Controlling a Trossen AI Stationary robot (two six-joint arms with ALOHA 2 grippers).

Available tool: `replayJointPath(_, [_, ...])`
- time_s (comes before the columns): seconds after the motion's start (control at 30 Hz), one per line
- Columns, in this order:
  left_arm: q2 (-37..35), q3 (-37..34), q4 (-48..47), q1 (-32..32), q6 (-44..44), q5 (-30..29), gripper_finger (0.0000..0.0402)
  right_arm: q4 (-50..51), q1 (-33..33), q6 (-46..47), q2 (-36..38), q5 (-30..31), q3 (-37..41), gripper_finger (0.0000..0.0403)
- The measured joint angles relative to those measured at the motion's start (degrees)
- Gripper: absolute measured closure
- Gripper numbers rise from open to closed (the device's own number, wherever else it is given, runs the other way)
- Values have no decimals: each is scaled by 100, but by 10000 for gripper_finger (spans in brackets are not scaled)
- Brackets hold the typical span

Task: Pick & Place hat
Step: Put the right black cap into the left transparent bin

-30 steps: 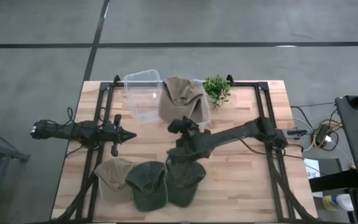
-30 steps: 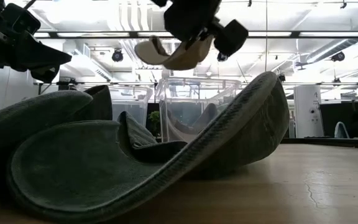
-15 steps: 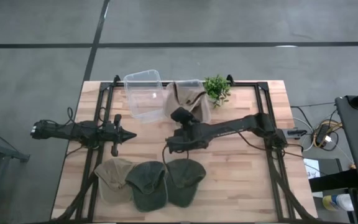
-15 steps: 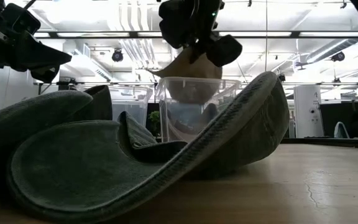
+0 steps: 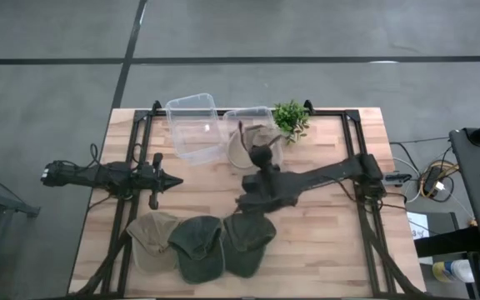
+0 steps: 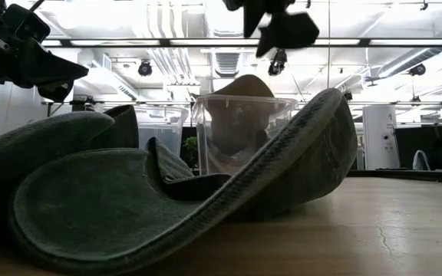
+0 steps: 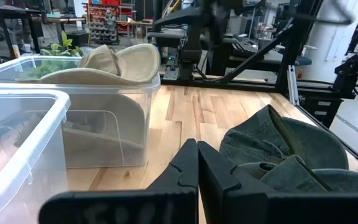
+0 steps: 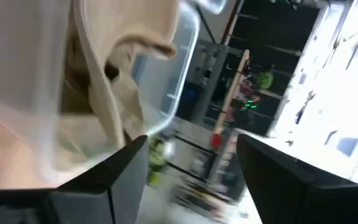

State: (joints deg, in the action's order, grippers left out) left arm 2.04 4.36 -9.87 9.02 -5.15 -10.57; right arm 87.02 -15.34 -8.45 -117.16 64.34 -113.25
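Observation:
A tan hat (image 5: 252, 142) lies in the right-hand clear container (image 5: 267, 117) at the table's far side, its top rising above the rim (image 6: 240, 86). My right gripper (image 5: 261, 158) hangs open just above the container's near edge, with nothing between its fingers (image 8: 194, 180). Three more hats lie in a row at the near edge: a tan one (image 5: 151, 237) and two dark green ones (image 5: 197, 246) (image 5: 250, 240). My left gripper (image 5: 173, 179) waits shut at the table's left, clear of everything (image 7: 197, 168).
A second clear container (image 5: 194, 125), with nothing in it, stands to the left of the first. A small green plant (image 5: 290, 117) stands at the far edge to the right of the containers. Black frame rails (image 5: 365, 217) run along both sides of the wooden table.
My right gripper has carried the tan hat toward the table's far edge over the right-hand container, opened and let it go, then risen. The hat has dropped from hanging below the fingers into the container, where it now rests.

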Motion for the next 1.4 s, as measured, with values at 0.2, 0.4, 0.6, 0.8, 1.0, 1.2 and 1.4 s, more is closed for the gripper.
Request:
replayJointPath(0.2, [0,0,0,1,0,2,402,-86,-500,2128,282,-567,-2,164])
replayJointPath(0.4, [0,0,-2,-1,2,2,402,-319,-946,3279,555,-638,-2,163])
replayJointPath(0.6, [0,0,-1,0,0,0,402,-570,-1177,3596,576,-701,32,165])
replayJointPath(0.8, [0,0,-2,1,1,1,402,-1086,-1218,3446,567,-1354,323,163])
replayJointPath(1.0, [0,0,-1,0,0,0,402,-1129,-1227,3438,567,-1533,572,168])
replayJointPath(1.2, [0,0,-2,2,2,0,402,-1182,-1214,3372,567,-1531,765,176])
replayJointPath(1.4, [0,0,0,0,0,1,402,-1178,-1216,3151,567,-1531,839,177])
